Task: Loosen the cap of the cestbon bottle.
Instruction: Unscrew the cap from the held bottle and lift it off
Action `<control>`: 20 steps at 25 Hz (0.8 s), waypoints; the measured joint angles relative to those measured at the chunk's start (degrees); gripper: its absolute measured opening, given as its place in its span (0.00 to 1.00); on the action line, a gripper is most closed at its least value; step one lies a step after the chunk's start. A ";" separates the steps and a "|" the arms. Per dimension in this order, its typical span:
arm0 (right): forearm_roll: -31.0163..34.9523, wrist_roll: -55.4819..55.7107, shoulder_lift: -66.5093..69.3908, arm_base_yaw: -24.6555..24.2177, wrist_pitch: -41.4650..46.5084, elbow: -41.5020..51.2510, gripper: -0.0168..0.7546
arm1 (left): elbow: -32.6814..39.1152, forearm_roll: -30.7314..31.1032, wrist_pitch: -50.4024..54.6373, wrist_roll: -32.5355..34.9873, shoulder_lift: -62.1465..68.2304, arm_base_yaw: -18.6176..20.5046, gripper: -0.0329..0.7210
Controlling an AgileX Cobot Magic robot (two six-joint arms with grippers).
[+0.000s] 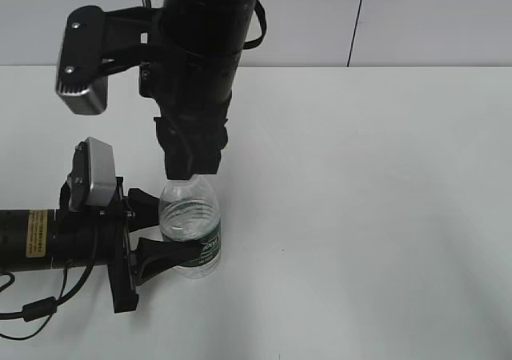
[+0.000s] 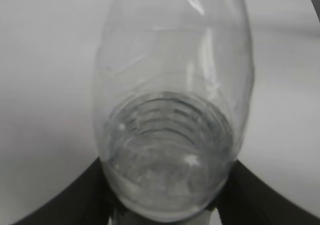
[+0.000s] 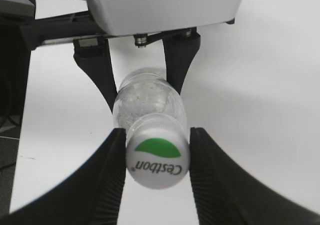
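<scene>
The cestbon bottle [image 1: 190,220] stands upright on the white table, clear with a dark green label band. My left gripper [image 1: 176,230] reaches in from the left and is shut on the bottle's body, a finger on each side; the bottle [image 2: 170,110] fills the left wrist view between the finger bases [image 2: 167,207]. My right gripper [image 1: 190,172] comes straight down from above and hides the cap in the exterior view. In the right wrist view the white cap [image 3: 157,160] with its green half-circle sits between the right fingers [image 3: 156,135], which press both its sides. The left gripper [image 3: 142,80] shows beyond.
The white table [image 1: 376,216] extends to the right and front of the bottle. A pale wall [image 1: 432,16] stands behind. The left arm's body and a black cable [image 1: 32,308] lie along the table's left front. The grey wrist cameras [image 1: 80,72] hang at upper left.
</scene>
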 joint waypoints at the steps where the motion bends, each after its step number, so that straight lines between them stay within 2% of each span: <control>1: -0.08 -2.08 -0.04 0.00 0.00 0.00 0.41 | -0.02 0.00 0.00 0.00 0.00 0.00 0.53; 10: -0.50 -21.91 -0.21 0.00 0.05 0.00 0.41 | -0.07 -0.10 0.09 -0.25 0.00 0.00 0.53; 20: -1.11 -23.21 -1.85 0.00 0.10 0.05 0.41 | -0.07 -0.14 0.09 -0.27 0.00 0.00 0.52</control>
